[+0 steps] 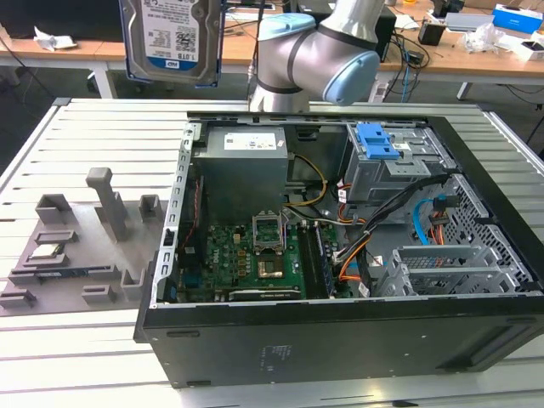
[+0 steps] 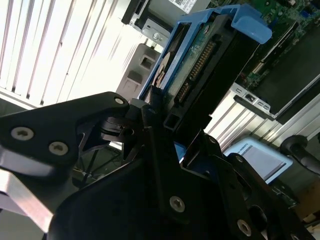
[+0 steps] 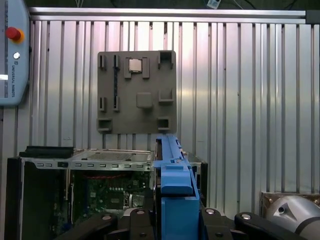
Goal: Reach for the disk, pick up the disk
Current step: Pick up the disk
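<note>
The slatted metal table [image 1: 85, 127] takes up most of the exterior view, and things of the task lie on it. The open black computer case [image 1: 340, 340] lies on its side across the table. Its green board, its power supply and a grey drive cage with a blue latch [image 1: 378, 140] are all exposed. Behind the case stands the grey and pale-blue arm [image 1: 319, 51]. Toward the exterior view's left of the case, a grey fixture plate [image 1: 85, 246] lies flat on the slats.

The disk [image 1: 174, 38] is up in the air, clear of table and case. It hangs upright at the exterior view's left of the arm, above the far part of the table, with its white-and-blue label facing the camera.

In the second wrist view the pincer [image 2: 172, 112] is clamped on the disk [image 2: 200, 55]. Black fingers [image 2: 150, 100] press against one end of the blue bracket, and the connector edge faces the camera. In the first wrist view the disk [image 3: 175, 185] appears edge-on, rising straight out from between the black fingers of the pincer [image 3: 175, 217], with case and fixture plate far beyond it.

A small square processor chip [image 1: 47, 252] sits in a pocket of the fixture plate.
</note>
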{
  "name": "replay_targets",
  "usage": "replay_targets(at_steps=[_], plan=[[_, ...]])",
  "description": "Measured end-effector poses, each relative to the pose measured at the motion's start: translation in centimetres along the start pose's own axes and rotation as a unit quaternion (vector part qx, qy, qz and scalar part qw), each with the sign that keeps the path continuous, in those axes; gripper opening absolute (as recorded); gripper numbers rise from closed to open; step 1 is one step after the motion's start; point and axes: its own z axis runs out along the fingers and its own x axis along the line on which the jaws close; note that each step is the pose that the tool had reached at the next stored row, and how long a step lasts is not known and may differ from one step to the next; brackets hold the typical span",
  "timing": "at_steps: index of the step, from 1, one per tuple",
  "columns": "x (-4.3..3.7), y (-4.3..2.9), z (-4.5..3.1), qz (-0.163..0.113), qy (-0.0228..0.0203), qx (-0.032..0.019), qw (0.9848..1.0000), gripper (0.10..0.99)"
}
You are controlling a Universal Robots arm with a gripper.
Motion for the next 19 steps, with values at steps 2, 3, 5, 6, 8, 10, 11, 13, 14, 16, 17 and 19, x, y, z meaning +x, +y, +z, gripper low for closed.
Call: replay_targets(at_steps=[2, 3, 5, 6, 8, 10, 11, 13, 14, 16, 17, 19], plan=[[0.01, -0.64, -0.03, 0.0, 0.0001, 0.0, 1.0, 0.365], [0.01, -0.86, -0.03, 0.0, 0.0001, 0.0, 1.0, 0.365], [0.02, -1.34, -0.05, 0.0, 0.0002, 0.0, 1.0, 0.365], [0.03, -1.81, -0.07, 0.0, 0.0002, 0.0, 1.0, 0.365], [0.04, -2.77, -0.11, 0.0, 0.0003, 0.0, 1.0, 0.365], [0.05, -3.44, -0.13, 0.0, 0.0003, 0.0, 1.0, 0.365], [0.06, -3.73, -0.15, 0.0, 0.0004, 0.0, 1.0, 0.365], [0.07, -4.37, -0.17, 0.0, 0.0004, 0.0, 1.0, 0.365], [0.07, -4.62, -0.18, 0.0, 0.0005, 0.0, 1.0, 0.365], [0.09, -5.64, -0.22, 0.0, 0.0005, 0.0, 1.0, 0.365], [0.09, -6.15, -0.24, 0.0, 0.0006, 0.0, 1.0, 0.365], [0.11, -7.04, -0.28, 0.0, 0.0006, 0.0, 1.0, 0.365]])
